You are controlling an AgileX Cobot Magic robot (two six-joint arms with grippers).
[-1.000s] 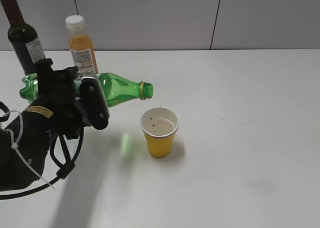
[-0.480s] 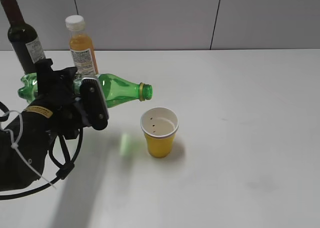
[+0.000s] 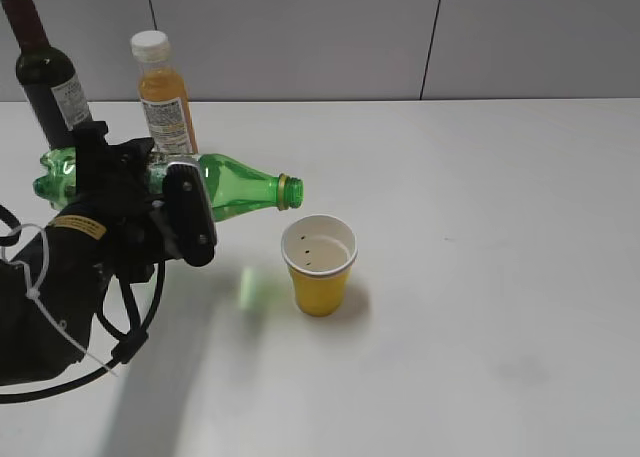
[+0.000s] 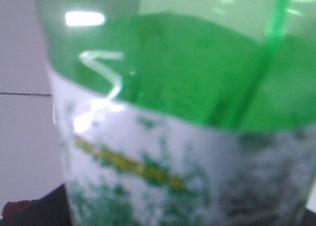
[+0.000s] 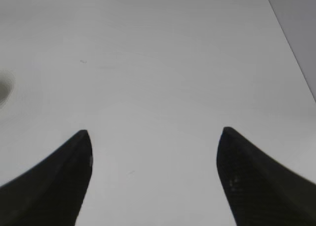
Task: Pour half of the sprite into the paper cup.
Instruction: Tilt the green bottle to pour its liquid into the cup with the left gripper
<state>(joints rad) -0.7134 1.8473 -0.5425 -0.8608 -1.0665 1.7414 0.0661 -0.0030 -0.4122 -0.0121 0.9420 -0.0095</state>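
Observation:
My left gripper [image 3: 160,202] is shut on the sprite [image 3: 235,185], a green bottle that lies almost level above the table. Its open mouth points right and sits just up and left of the paper cup [image 3: 319,264]. The cup is yellow outside, white inside, and stands upright on the white table [image 3: 480,277]. The left wrist view is filled by the blurred sprite [image 4: 197,87] and its green-white label. My right gripper [image 5: 153,137] is open and empty over bare table; it does not show in the exterior view.
A dark wine bottle [image 3: 45,72] and an orange juice bottle [image 3: 165,92] with a white cap stand at the back left, behind my left arm. A grey wall panel runs along the table's far edge.
The sprite's mouth has dipped slightly, so the bottle tilts a little more mouth-down. The cup and right gripper have not moved.

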